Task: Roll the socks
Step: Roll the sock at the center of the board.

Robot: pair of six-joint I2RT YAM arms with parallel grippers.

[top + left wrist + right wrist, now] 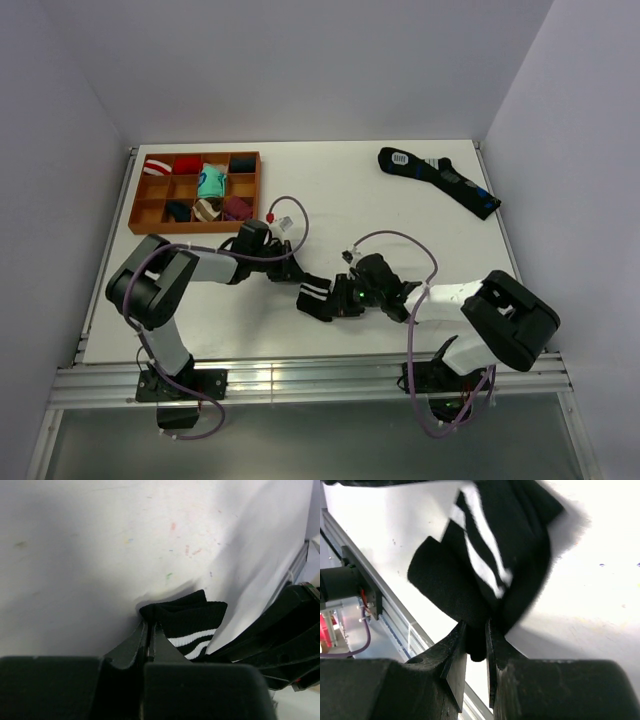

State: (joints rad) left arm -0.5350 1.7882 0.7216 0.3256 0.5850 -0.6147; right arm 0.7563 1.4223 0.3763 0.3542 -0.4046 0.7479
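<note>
Near the table (pixel 420 225) front, the sock (pixel 318 297) runs front to back, cuff rearward.

The striped sock (pixel 318 296) is hemmed in. The left pincer (pixel 296 275) grips its left side and the right pincer (pixel 342 300) its right side, and their arms bar both flanks. Cable loops (pixel 385 233) arch just behind the sock. Beyond them the worktop (pixel 340 190) lies bare and passable. Far behind-left of the sock stands a wooden tray (pixel 258 188). Far behind-right of it lies a long dark sock (pixel 440 180). In front of the sock only a narrow strip of worktop is left before the edge.
</note>
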